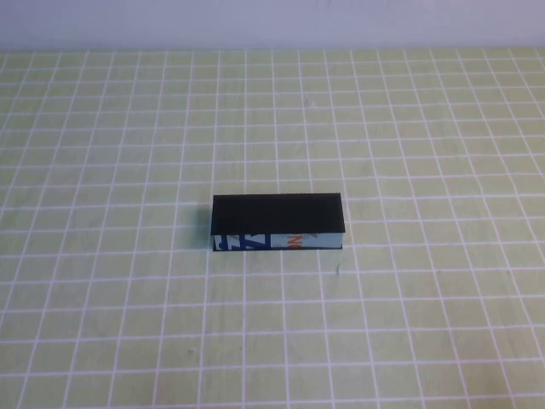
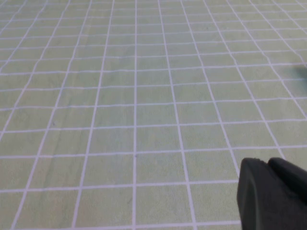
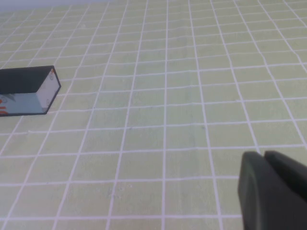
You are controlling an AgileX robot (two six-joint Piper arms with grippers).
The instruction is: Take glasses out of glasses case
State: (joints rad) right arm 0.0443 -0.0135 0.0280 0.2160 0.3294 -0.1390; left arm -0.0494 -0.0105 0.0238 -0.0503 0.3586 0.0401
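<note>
The glasses case (image 1: 277, 221) lies shut in the middle of the checked table, its black lid on top and its printed blue, white and orange side facing the robot. One end of the glasses case (image 3: 29, 91) shows in the right wrist view. The glasses are hidden. My right gripper (image 3: 263, 154) hangs shut over bare table, well apart from the case, with nothing in it. My left gripper (image 2: 267, 161) is also shut and empty over bare table. Neither arm shows in the high view.
A green cloth with a white grid (image 1: 409, 324) covers the whole table. A pale wall (image 1: 272, 21) runs along its far edge.
</note>
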